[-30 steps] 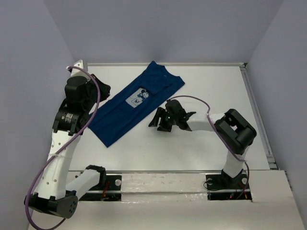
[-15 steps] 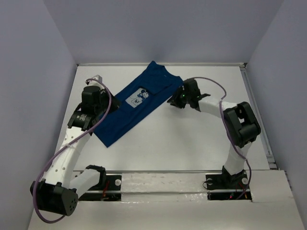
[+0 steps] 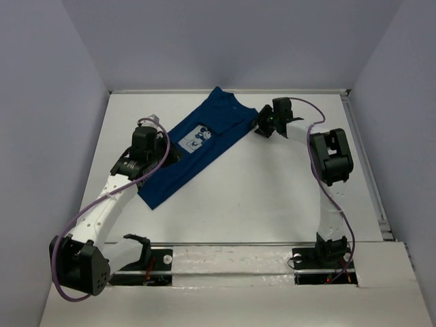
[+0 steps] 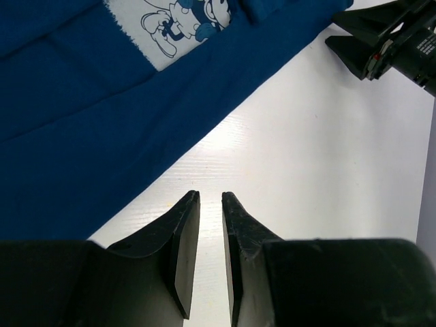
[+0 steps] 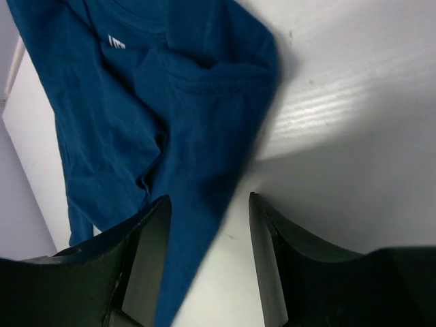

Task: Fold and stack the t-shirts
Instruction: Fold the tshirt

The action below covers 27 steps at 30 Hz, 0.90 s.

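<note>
Two arms have closed in on t-shirt (image 3: 174, 169), itself unmoved. Right pincer (image 5: 208, 201) now spread, cloth edge lying beneath its gap, ungrasped. Left pincer (image 4: 210, 198) barely parted, empty, cloth just ahead-left. I judge next fold's grasp imminent.

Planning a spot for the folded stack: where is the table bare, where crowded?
Bare: the table between the t-shirt, the right arm and the near edge. Crowded: the far strip, where the right arm's jaws are at the t-shirt's edge.

top view looks down; both close wrist views share the t-shirt (image 3: 184, 163).
</note>
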Each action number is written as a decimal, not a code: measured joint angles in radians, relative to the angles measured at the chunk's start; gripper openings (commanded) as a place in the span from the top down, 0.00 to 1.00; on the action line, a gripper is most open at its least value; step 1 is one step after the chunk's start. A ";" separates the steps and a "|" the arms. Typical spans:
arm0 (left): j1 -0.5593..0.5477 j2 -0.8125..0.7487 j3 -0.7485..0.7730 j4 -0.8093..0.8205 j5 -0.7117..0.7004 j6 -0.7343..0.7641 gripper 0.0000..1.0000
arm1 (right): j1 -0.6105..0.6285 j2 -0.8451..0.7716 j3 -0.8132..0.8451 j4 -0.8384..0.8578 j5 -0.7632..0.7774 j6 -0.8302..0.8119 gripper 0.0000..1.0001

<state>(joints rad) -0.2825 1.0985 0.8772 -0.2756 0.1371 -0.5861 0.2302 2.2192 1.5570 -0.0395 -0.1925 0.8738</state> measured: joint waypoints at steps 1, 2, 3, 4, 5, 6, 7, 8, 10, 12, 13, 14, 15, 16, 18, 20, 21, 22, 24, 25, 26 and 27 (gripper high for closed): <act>-0.002 0.000 0.000 -0.001 -0.003 0.000 0.79 | 0.000 0.019 0.025 -0.001 -0.005 0.008 0.53; -0.003 0.000 0.000 -0.001 -0.006 0.000 0.79 | 0.000 0.032 0.040 -0.001 -0.007 0.012 0.60; -0.004 0.000 0.000 -0.001 -0.007 0.000 0.79 | 0.000 0.046 0.058 -0.001 -0.015 0.019 0.83; -0.006 0.000 0.000 -0.002 -0.010 0.000 0.79 | 0.000 0.075 0.097 -0.004 -0.016 0.024 0.91; -0.010 0.000 0.000 -0.004 -0.014 0.000 0.79 | 0.000 0.093 0.117 -0.003 -0.017 0.027 1.00; -0.013 0.000 0.000 -0.006 -0.015 0.000 0.79 | 0.000 0.121 0.140 -0.001 -0.018 0.045 1.00; -0.016 0.002 0.000 -0.006 -0.018 0.000 0.79 | 0.000 0.140 0.154 0.008 -0.029 0.059 1.00; -0.018 0.004 0.000 -0.006 -0.019 0.000 0.79 | -0.002 0.148 0.161 0.014 -0.034 0.068 1.00; -0.024 0.013 0.000 -0.006 -0.023 0.001 0.79 | -0.007 0.129 0.105 0.060 -0.027 0.088 1.00; -0.029 0.035 0.003 -0.005 -0.027 0.003 0.79 | -0.008 0.069 0.005 0.087 -0.013 0.095 1.00; -0.032 0.050 0.005 -0.002 -0.029 0.005 0.78 | -0.008 0.010 -0.093 0.110 0.002 0.097 1.00; -0.034 0.067 0.006 0.004 -0.029 0.006 0.78 | -0.008 -0.051 -0.196 0.142 0.013 0.106 1.00; -0.037 0.082 0.007 0.009 -0.030 0.007 0.78 | -0.008 -0.118 -0.288 0.147 0.020 0.109 1.00; -0.040 0.103 0.008 0.014 -0.029 0.009 0.76 | -0.008 -0.197 -0.397 0.147 0.039 0.111 0.95; -0.050 0.150 0.019 0.026 -0.032 0.017 0.75 | -0.008 -0.306 -0.547 0.159 0.055 0.120 0.95; -0.064 0.203 0.040 0.040 -0.034 0.026 0.73 | -0.008 -0.453 -0.725 0.163 0.074 0.129 0.62; -0.069 0.222 0.048 0.046 -0.034 0.030 0.70 | -0.008 -0.515 -0.793 0.159 0.078 0.135 0.47; -0.074 0.238 0.055 0.051 -0.034 0.034 0.70 | -0.008 -0.533 -0.813 0.155 0.082 0.138 0.35; -0.085 0.265 0.067 0.066 -0.032 0.042 0.66 | -0.009 -0.644 -0.882 0.125 0.094 0.134 0.23; -0.093 0.280 0.072 0.076 -0.032 0.047 0.65 | -0.008 -0.709 -0.887 0.077 0.121 0.118 0.24; -0.099 0.292 0.076 0.083 -0.033 0.048 0.65 | -0.010 -0.761 -0.883 0.025 0.150 0.089 0.34; -0.111 0.312 0.082 0.095 -0.033 0.053 0.65 | -0.013 -0.795 -0.878 -0.009 0.166 0.069 0.40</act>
<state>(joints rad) -0.3931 1.4109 0.9588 -0.1806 0.1040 -0.5335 0.2173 1.4242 0.6792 -0.0486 -0.0269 0.9428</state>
